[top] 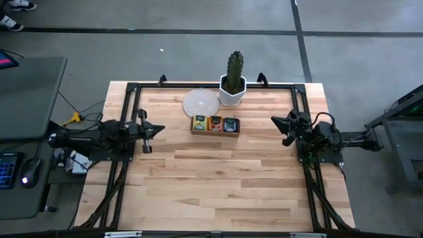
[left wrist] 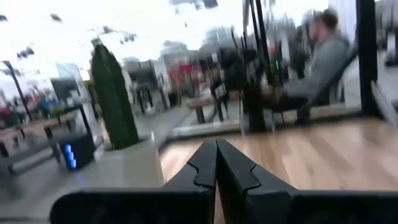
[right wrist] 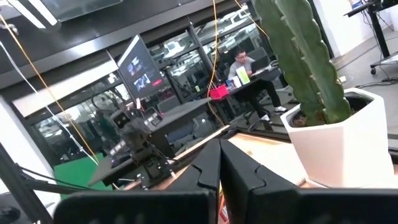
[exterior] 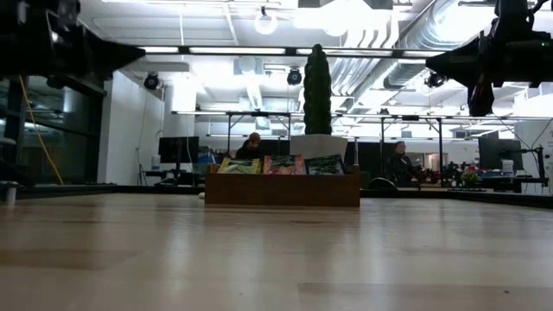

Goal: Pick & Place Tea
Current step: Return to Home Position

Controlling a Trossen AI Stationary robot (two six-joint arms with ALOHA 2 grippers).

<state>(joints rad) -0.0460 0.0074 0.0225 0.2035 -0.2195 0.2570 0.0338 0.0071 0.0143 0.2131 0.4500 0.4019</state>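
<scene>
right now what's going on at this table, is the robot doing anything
Nothing is being handled. The left gripper and right gripper are both shut and empty, raised at opposite sides of the table. The tea packets stand sorted in the wooden tray in front of the cactus: yellow toward the left arm, orange-red in the middle, dark toward the right arm.

Left arm [top: 112,131] raised, pointing inward, jaws pressed together; right arm [top: 320,135] mirrors it, jaws together.
</scene>
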